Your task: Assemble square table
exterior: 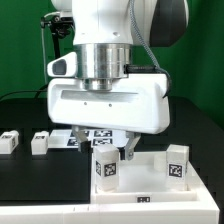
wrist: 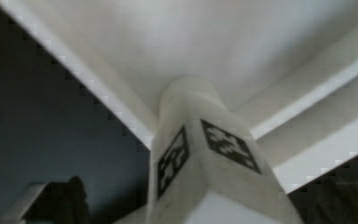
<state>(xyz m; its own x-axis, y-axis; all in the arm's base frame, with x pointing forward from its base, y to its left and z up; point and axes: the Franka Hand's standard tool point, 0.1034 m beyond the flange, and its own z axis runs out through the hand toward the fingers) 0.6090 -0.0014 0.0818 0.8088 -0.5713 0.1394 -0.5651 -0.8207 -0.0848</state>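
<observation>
The white square table top [exterior: 148, 186] lies at the front, and its surface [wrist: 211, 40] fills the upper middle of the wrist view. One tagged white leg [exterior: 106, 168] stands upright on its corner at the exterior view's left. A second leg [exterior: 177, 164] stands at the right corner. My gripper [exterior: 112, 152] hangs straight over the first leg, with a finger on either side of its top. In the wrist view that leg [wrist: 197, 150] rises between the dark fingers [wrist: 62, 200]. A dark gap shows between the finger and the leg. The gripper [wrist: 197, 208] looks open.
Two loose white legs [exterior: 9, 140] [exterior: 40, 142] lie on the black table at the exterior view's left. The marker board [exterior: 92, 133] lies behind the gripper, partly hidden. The arm's white body fills the upper middle. A green wall stands behind.
</observation>
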